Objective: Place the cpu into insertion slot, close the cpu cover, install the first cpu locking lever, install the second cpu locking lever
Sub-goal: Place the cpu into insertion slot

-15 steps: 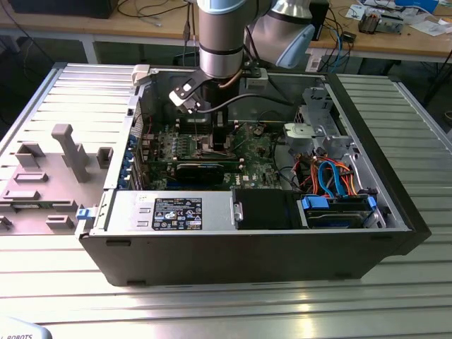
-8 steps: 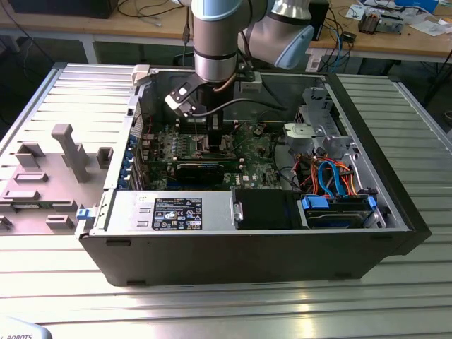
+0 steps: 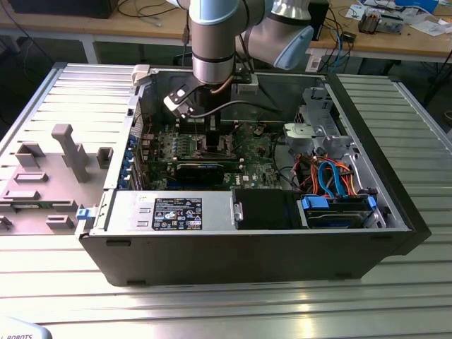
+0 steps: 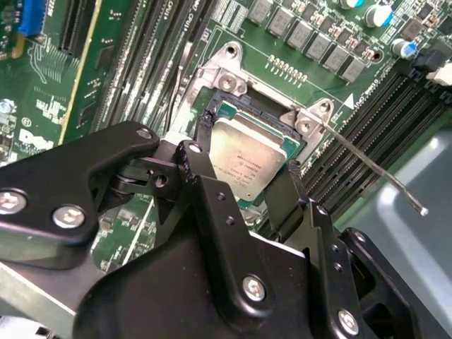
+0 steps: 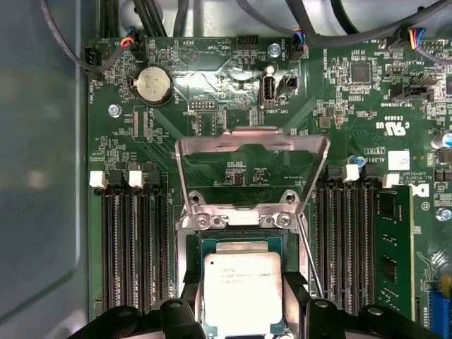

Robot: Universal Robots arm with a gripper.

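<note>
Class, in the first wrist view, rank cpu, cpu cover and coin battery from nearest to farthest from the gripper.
1. cpu, at the insertion slot, beside the gripper.
2. cpu cover, raised open past the slot.
3. coin battery, beyond the cover.

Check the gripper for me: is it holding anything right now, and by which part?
It appears so: the gripper is closed on the cpu, pinching two opposite side edges, at the slot, with the cover open.
</note>
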